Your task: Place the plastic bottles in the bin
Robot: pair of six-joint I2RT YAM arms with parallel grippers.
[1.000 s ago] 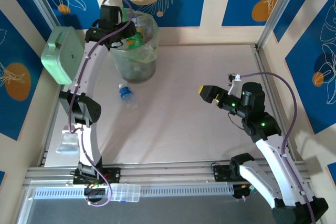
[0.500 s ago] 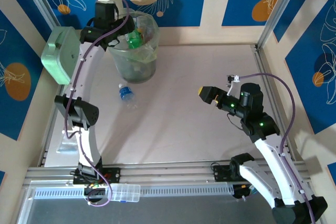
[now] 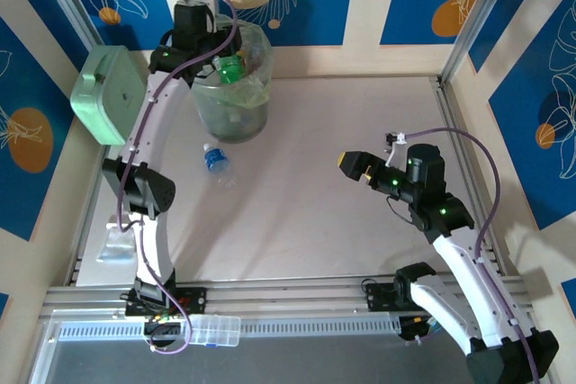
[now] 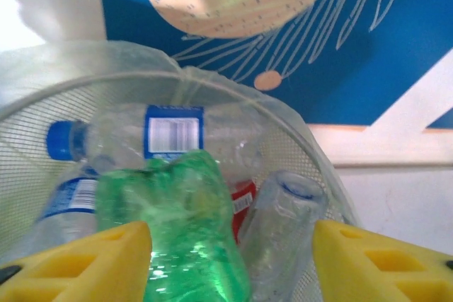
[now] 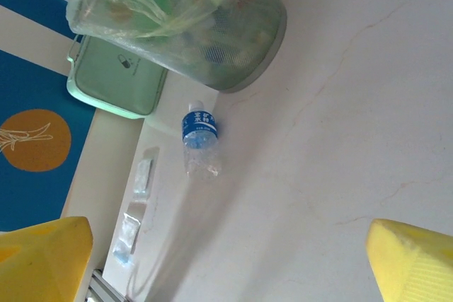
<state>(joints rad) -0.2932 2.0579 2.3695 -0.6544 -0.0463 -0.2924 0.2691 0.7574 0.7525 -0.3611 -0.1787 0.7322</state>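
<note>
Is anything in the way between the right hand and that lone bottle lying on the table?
Nothing visible does. Only bare table lies between the open right hand and the bottle, which lies on its side, a little apart from the bin beyond it.

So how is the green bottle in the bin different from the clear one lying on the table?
The green bottle is green; the clear bottle is see-through with a blue label. The green bottle sits among other bottles in the bin; the clear bottle lies alone on the table, outside it. Both are small plastic bottles.
</note>
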